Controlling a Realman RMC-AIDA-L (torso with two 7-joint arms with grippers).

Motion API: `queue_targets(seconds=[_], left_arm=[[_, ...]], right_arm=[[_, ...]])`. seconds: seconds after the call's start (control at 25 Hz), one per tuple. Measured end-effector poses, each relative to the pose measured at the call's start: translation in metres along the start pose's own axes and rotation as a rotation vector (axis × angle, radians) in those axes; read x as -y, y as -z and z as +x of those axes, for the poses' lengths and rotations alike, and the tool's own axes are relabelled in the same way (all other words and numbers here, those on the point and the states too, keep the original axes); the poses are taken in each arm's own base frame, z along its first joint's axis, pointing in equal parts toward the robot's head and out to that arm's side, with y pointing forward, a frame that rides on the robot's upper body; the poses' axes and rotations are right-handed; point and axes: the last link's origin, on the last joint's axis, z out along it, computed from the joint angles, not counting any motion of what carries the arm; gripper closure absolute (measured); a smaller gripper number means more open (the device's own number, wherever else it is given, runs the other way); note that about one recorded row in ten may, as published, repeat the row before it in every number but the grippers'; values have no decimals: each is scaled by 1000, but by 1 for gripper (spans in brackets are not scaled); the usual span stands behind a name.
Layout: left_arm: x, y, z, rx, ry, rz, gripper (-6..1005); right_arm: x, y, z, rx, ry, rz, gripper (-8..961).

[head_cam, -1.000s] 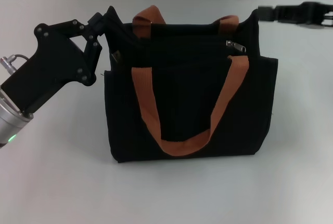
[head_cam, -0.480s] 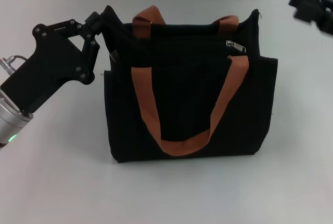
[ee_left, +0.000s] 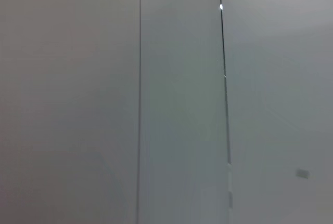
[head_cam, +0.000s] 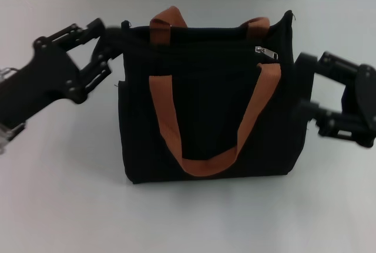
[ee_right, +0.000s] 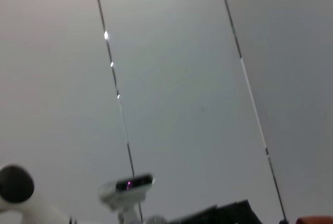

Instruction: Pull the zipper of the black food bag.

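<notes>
You've got the big boxy black fabric food bag (head_cam: 211, 100) upright mid white desk (head_cam: 64, 194), orange-brown webbing handles (head_cam: 200, 118) draped over front. Small silver zipper pull (head_cam: 265, 51) sits near top right of bag. Left hand (head_cam: 108, 44) at bag's upper left corner, fingers spread. Right hand (head_cam: 305, 85) just beside bag's right side, fingers apart, not pinching anything.

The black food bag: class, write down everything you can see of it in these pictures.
The black food bag is a boxy tote of dark fabric, standing upright on the white table. Two orange-brown webbing handles loop over it, the near one hanging down the front panel. The zipper, a small silver pull, sits near the top at the robot's right. The left end effector is at its upper left corner; the right end effector is beside its right side.
</notes>
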Motion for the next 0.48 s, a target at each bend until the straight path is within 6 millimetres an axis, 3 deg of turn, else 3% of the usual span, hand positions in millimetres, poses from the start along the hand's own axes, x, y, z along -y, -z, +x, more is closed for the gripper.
queue_targets(seconds=[0.32,0.48], left_arm=[[22,21,36,187,207,-172,385],[18,24,50,207,276,-271,292]], right_arm=[[-6,-1,15,-91,51,-49,136],[-3,-4,21,-141,48,-54,136]])
